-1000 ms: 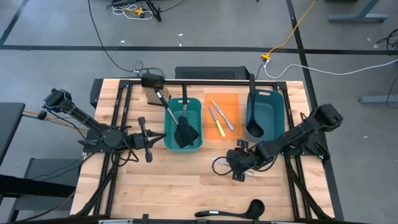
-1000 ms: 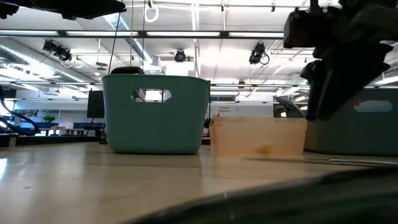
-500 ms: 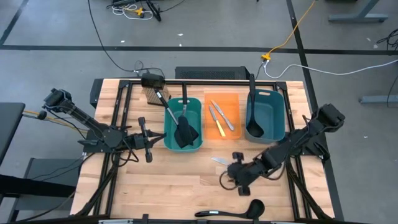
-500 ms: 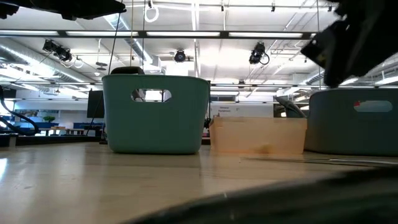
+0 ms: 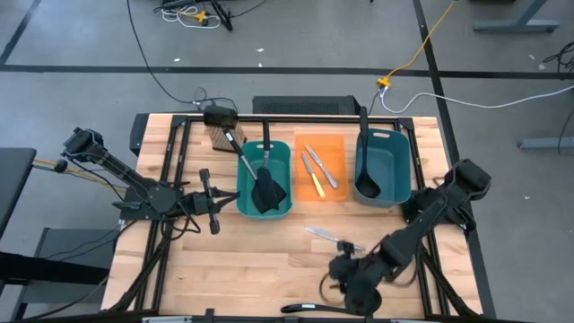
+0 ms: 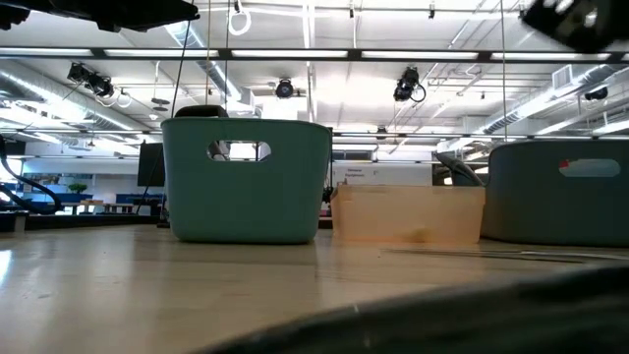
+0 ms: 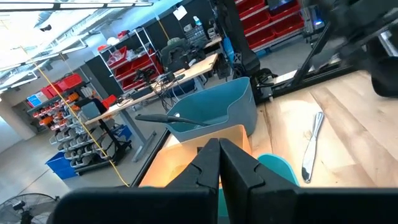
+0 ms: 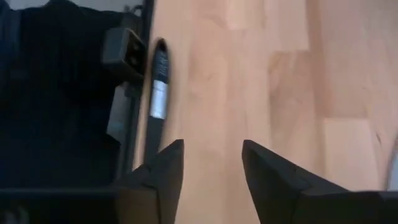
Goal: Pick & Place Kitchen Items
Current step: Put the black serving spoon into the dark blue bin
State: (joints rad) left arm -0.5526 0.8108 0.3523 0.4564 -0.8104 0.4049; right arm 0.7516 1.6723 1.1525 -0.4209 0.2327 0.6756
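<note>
My right gripper point(image 5: 341, 283) hangs open over the table's near edge, touching nothing. In the right wrist view point(image 8: 211, 155) its fingers stand beside a black ladle's handle point(image 8: 157, 93). That ladle point(image 5: 307, 309) lies along the near edge, its bowl hidden under the gripper. A small silver knife point(image 5: 332, 237) lies flat on the table behind it. The left teal bin point(image 5: 285, 154) holds two black spatulas point(image 5: 266, 187). The orange bin point(image 5: 334, 144) holds a yellow-handled knife point(image 5: 316, 182) and a silver knife point(image 5: 325, 170). The right teal bin point(image 5: 402, 161) holds a ladle point(image 5: 366, 179). My left gripper point(image 5: 213, 203) waits shut at the left.
A brown block point(image 5: 220, 135) stands at the far left of the bins. The three bins stand in a row across the far middle. The wood between the bins and the near edge is bare except for the silver knife point(image 7: 311, 146). The table's dark frame point(image 8: 127, 93) runs beside the ladle.
My right gripper has moved from beside the silver knife toward the table's near edge, ending over the ladle. It has risen out of the low view. The silver knife now shows more fully on the table.
</note>
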